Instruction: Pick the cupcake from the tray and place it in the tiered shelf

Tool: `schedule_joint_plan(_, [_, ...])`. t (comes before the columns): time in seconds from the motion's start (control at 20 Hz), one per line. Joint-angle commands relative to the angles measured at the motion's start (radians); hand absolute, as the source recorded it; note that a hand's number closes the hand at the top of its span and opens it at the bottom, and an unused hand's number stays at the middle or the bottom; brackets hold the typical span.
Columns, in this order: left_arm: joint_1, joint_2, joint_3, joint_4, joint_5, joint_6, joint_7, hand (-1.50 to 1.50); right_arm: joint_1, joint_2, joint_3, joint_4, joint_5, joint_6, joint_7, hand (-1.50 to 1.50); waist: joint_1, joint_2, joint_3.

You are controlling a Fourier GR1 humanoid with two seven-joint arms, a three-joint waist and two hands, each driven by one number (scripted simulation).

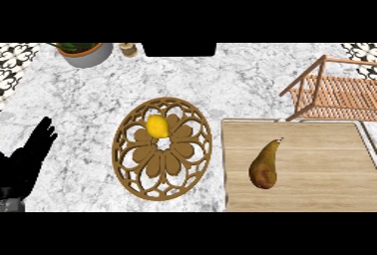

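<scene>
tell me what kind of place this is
Probably a kitchen counter: a marbled white worktop, a pear lying on a wooden tray, a lemon on a round fretwork trivet, and a potted plant at the back edge.

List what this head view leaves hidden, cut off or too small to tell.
Right hand: outside the head view.
Tiered shelf: cut off by the right edge.
Potted plant: leaves cut off by the top edge.
</scene>
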Motion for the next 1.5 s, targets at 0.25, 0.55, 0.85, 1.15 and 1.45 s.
schedule_joint_plan(0.25, [0.009, -0.059, -0.047, -0.062, -0.049, 0.031, 0.036, 0.00, -0.121, -0.193, -0.188, 0.139, -0.253, 0.091, 0.231, 1.50, 0.017, 0.002, 0.001])
schedule_joint_plan(0.55, [-0.027, -0.008, 0.006, 0.007, -0.020, -0.041, 0.012, 0.00, -0.199, -0.278, -0.127, 0.152, -0.079, -0.022, 0.238, 1.50, 0.022, 0.004, 0.001])
schedule_joint_plan(0.85, [-0.030, -0.012, 0.027, -0.014, -0.016, -0.054, 0.057, 0.00, -0.308, -0.290, 0.000, 0.202, -0.015, -0.075, 0.228, 1.50, 0.023, 0.004, 0.001])
schedule_joint_plan(1.15, [-0.044, -0.043, 0.012, -0.032, -0.048, -0.029, 0.033, 0.00, -0.485, -0.335, 0.175, 0.379, 0.098, -0.215, 0.187, 1.50, 0.045, 0.009, 0.002])
schedule_joint_plan(1.45, [-0.038, -0.047, 0.019, -0.052, -0.049, -0.041, 0.064, 0.00, -0.540, -0.301, 0.277, 0.486, 0.219, -0.291, 0.094, 1.50, 0.035, 0.007, 0.002])
